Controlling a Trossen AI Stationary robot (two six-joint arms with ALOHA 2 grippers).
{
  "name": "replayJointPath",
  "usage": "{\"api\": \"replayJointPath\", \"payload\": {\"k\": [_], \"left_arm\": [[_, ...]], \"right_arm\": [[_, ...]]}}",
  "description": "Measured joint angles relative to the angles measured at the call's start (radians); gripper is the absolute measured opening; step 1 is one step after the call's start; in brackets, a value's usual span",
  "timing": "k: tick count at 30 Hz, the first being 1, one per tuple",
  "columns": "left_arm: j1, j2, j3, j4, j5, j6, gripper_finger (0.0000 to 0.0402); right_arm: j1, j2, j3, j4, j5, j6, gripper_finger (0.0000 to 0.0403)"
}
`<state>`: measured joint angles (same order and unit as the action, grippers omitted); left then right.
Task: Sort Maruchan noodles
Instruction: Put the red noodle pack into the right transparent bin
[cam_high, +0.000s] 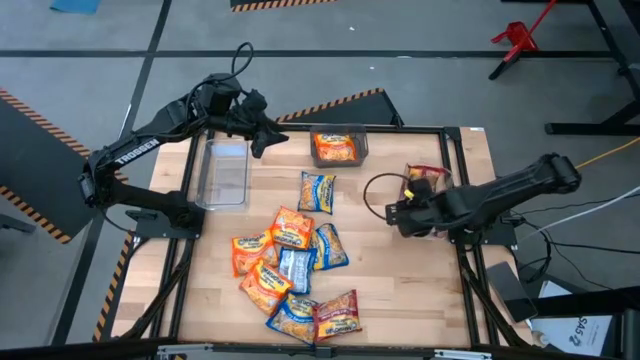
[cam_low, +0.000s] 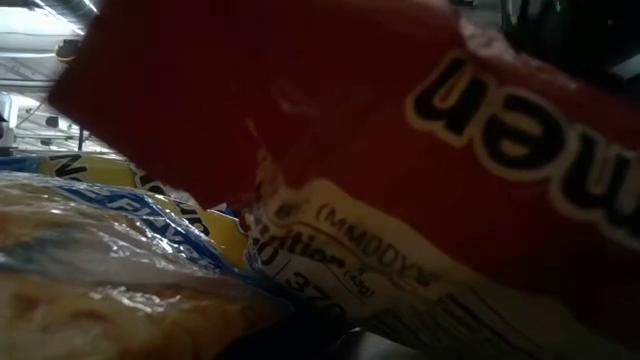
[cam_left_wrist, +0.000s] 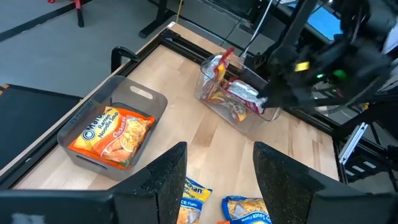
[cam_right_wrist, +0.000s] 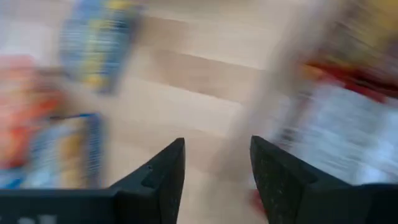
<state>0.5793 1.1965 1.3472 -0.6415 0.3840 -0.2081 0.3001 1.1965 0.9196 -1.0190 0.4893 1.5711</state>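
Several Maruchan packets (cam_high: 295, 270), orange, blue-and-yellow and red, lie heaped on the table's near middle. One blue-and-yellow packet (cam_high: 317, 191) lies apart, farther back. An orange packet (cam_left_wrist: 112, 134) lies flat in a grey bin (cam_high: 362, 135) at the far edge. Red-and-silver packets (cam_left_wrist: 233, 93) sit in a clear bin (cam_high: 440, 178) on the right. My left gripper (cam_high: 262, 140) (cam_left_wrist: 214, 177) is open and empty, hanging above the far edge between two bins. My right gripper (cam_high: 397, 212) (cam_right_wrist: 216, 168) is open and empty beside the right bin, on its left.
An empty clear bin (cam_high: 225, 175) stands at the table's left. A red packet (cam_low: 450, 130) and a blue-and-yellow packet (cam_low: 120, 220) lie right against the low camera and block its view. Bare wood (cam_high: 385, 270) shows between the heap and the right arm.
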Motion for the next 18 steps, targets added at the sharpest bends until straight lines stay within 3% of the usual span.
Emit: {"api": "replayJointPath", "payload": {"k": [3,9,15,18], "left_arm": [[0.0,0.0,0.0,-0.001,0.016,0.0,0.0179],[0.0,0.0,0.0,-0.001,0.149,0.0,0.0179],[0.0,0.0,0.0,-0.019,0.211,0.0,0.0179],[0.0,0.0,0.0,-0.032,0.21,0.0,0.0179]], "right_arm": [[0.003,-0.027,0.004,0.214,0.003,-0.245,0.0166],[0.002,0.087,0.004,0.61,-0.164,-0.739,0.0166],[0.061,0.285,0.004,0.854,-0.52,-0.842,0.0182],[0.114,0.355,0.004,0.971,-0.597,-0.842,0.0213]]}}
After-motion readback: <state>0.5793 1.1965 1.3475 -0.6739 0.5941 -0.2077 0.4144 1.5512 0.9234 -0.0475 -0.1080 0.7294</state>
